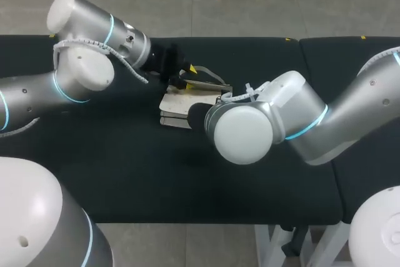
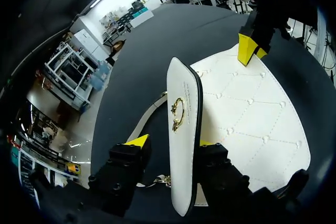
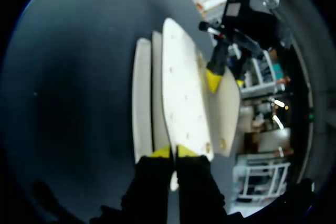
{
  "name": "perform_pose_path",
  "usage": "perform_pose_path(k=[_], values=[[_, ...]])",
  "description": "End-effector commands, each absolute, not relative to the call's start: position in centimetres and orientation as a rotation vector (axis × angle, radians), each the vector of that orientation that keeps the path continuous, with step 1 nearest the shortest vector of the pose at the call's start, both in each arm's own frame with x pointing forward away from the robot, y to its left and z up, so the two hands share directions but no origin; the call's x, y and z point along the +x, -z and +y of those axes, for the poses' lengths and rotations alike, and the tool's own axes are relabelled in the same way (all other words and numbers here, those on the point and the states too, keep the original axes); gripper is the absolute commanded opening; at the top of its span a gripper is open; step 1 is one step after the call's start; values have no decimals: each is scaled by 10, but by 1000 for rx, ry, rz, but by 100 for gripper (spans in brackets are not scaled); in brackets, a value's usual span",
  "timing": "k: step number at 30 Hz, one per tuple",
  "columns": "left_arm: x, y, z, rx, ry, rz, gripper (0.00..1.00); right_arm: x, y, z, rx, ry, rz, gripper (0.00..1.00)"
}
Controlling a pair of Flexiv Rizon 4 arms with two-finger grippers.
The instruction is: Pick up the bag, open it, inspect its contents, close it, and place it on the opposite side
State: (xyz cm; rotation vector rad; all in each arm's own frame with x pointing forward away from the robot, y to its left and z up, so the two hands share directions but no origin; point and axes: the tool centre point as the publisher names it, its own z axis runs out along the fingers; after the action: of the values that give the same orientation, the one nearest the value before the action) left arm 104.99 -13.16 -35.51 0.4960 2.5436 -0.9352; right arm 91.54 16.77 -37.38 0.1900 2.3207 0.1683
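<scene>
Coming in from the left side, the left arm (image 1: 81, 73) stretches over the dark table (image 1: 112, 167) to the white bag (image 1: 178, 101). The bag lies flat near the table's middle, a little toward the far edge.

In the left wrist view the left gripper (image 2: 172, 141) is about half open. The bag's flap (image 2: 182, 182) stands on edge between its fingers, with a gold clasp (image 2: 178, 113) facing one finger. The finger on the clasp side stands apart from the flap, and a pale strap (image 2: 149, 116) shows in the gap. The other finger sits right against the flap's dark-edged back. The flap is therefore framed by the fingers, not clamped.

Ahead of the flap lies the quilted body of the bag. Two yellow tips of the other gripper sit at its far edge.

From the right side, the right arm (image 1: 350, 110) reaches in past the bag's near corner, and its wrist hides its fingers in the head view. In the right wrist view the right gripper (image 3: 173, 151) has its tips drawn close together. They appear to pinch the edge of one of the bag's white panels, though the contact is hard to make out.
</scene>
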Motion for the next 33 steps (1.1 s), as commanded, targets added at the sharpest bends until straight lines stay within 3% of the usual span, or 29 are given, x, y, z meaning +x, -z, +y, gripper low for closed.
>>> perform_pose_path(k=[1,2,3,5,20,21,22,33], values=[[1058,356,-135,500,923,2583,39,915,375,167,190,-171,2317,0],[1059,357,-135,500,921,2587,36,915,375,167,190,-171,2317,0],[1060,357,-135,500,918,2592,20,915,375,167,190,-171,2317,0],[1060,358,-135,496,919,2599,0,915,375,167,190,-171,2317,0],[1061,357,-133,471,948,2633,0,913,373,167,189,-168,2320,0],[1060,356,-132,470,949,2634,0,912,371,167,184,-175,2325,44],[1060,355,-132,469,950,2634,0,911,367,167,186,-182,2324,100],[1052,336,-127,424,968,2691,0,894,313,160,229,-220,2231,100]])
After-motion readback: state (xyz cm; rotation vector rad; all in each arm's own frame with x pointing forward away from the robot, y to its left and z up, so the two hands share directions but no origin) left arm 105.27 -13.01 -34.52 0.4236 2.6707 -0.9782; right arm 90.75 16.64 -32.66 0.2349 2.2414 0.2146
